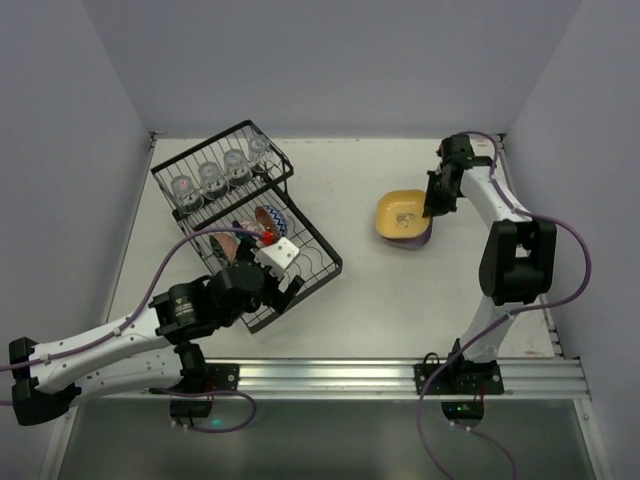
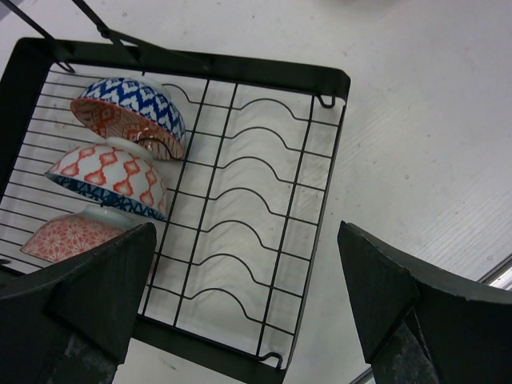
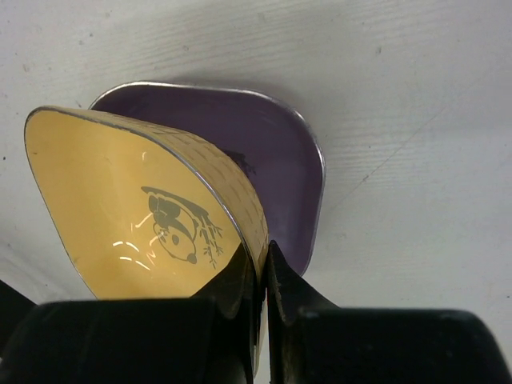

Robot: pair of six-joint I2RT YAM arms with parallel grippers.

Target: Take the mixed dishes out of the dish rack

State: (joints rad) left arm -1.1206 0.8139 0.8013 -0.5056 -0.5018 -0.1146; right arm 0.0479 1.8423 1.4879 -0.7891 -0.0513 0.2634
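- The dish rack (image 2: pixel 264 70) sits at about 10 o'clock on the table (image 1: pixel 400 310), with much of its load in it. Its four glass cups (image 1: pixel 212 175) stand in a row in the deeper basket at the rack's 11 o'clock end.
- In the left wrist view, three bowls lean in a row along the tray section's 9 o'clock side: the blue zigzag bowl (image 2: pixel 132 112), the red-diamond bowl (image 2: pixel 108 176) and the pink bowl (image 2: pixel 68 238). Tipped on edge and propped on one another, they would drain that way. The wavy plate slots at 3 o'clock of them are bare.
- Your left gripper (image 2: pixel 244 272) hangs over the tray with its jaws spread wide and nothing between them. It looks set to come down on a bowl.
- Your right gripper (image 3: pixel 260 264) is pinched tight on the near rim of the yellow plate (image 3: pixel 136 216), out at 2 o'clock on the table.
- The yellow plate is tilted, its far edge down over the purple plate (image 3: pixel 272 160), which lies flat on the table. Judging by that, you are stacking the plates, and the yellow one is not yet released.
- Lower the rim before opening, or the plate may slap down and slide off.
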